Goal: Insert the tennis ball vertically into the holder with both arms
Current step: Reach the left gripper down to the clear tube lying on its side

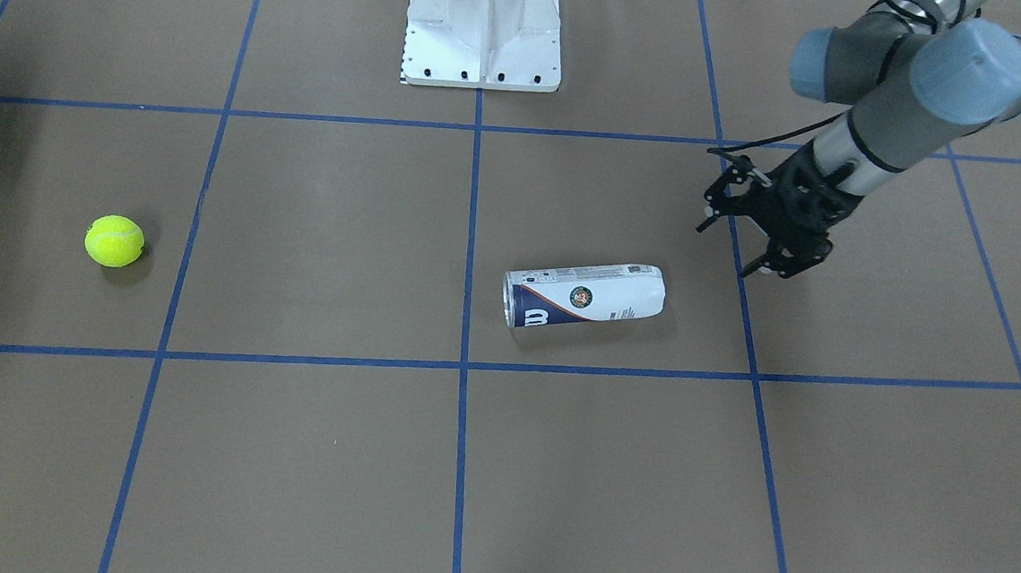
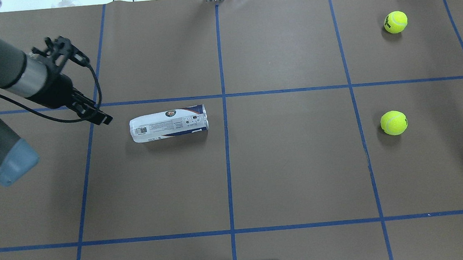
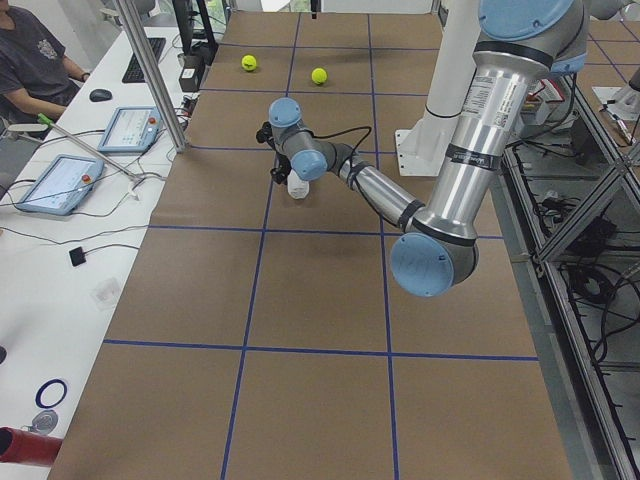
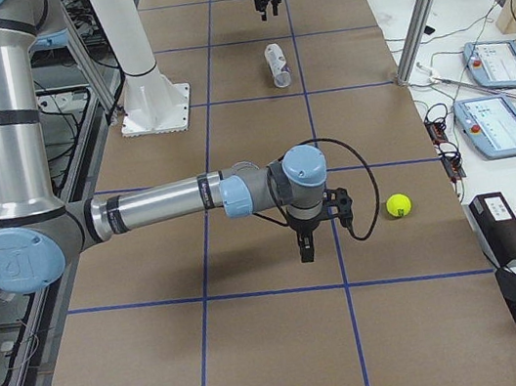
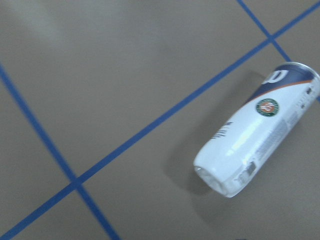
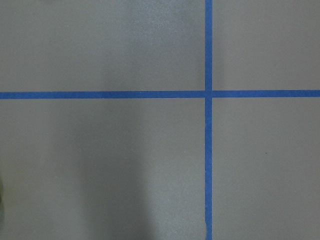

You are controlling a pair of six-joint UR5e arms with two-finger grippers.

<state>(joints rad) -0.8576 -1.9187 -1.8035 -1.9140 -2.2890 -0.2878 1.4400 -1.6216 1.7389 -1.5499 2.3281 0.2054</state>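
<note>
Brown gridded tabletop (image 1: 283,450), holder (image 1: 583,295) on its side, left jaws open, empty, near holder's base, right jaws open, empty.

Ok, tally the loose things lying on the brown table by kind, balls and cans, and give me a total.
Fuzzy yellow-green tennis balls: 2
Opaque cylindrical tennis-ball can with white and navy label, lying on its side: 1
Total: 3
</note>
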